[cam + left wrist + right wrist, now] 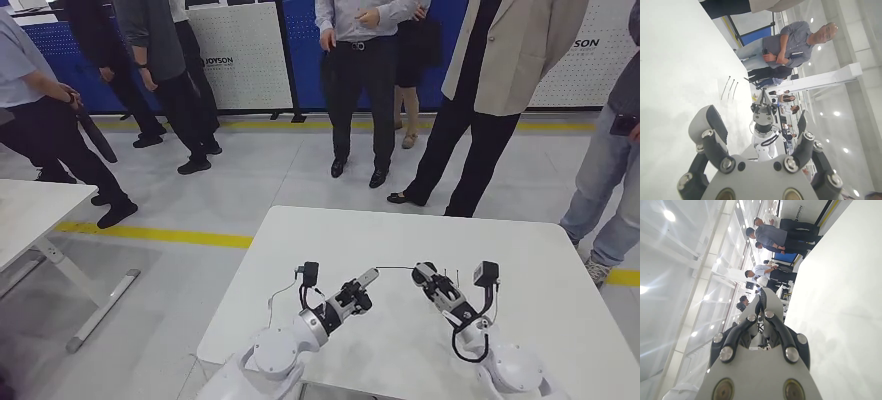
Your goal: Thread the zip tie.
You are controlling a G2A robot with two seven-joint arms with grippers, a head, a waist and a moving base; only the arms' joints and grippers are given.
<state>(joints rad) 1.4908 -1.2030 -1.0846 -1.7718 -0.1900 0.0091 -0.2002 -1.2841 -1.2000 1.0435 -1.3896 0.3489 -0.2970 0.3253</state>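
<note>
White tabletop (540,250) beneath both arms. On the left, over the table's middle: left gripper (758,113), fingers spread wide apart, dark pads facing each other, pointed rightward at its partner. On the right: right gripper (761,293), fingers pressed together, tips meeting in a narrow point aimed left. Thin black zip tie (396,268) pinched by one end at those tips, stretched straight leftward across the gap between the two grippers. Free end just beside the far finger of the left gripper; touching it or not, cannot tell. Not lying between the left gripper's pads. Three spare ties (731,89) flat on the table just right of the right gripper, side by side, roughly parallel, slightly apart from one another, heads towards the far side.
</note>
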